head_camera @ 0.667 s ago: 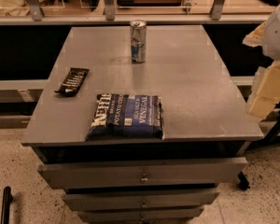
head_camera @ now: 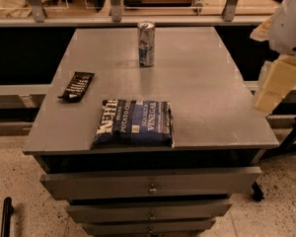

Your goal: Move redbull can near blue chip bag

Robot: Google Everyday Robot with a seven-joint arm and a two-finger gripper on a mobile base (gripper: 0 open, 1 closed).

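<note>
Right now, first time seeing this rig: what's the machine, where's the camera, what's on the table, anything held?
There is one picture, taken by a single camera looking down at a grey table with drawers underneath. Where the camera is mounted is not on record. The white shape at the right edge is the robot's one arm. The cream part below it is its hand, which hangs off the table's right side.

On the table:
- A redbull can stands upright near the far edge.
- A blue chip bag lies flat near the front edge.
- A small black packet lies on the left.

The hand touches none of them, so nothing is held.
</note>
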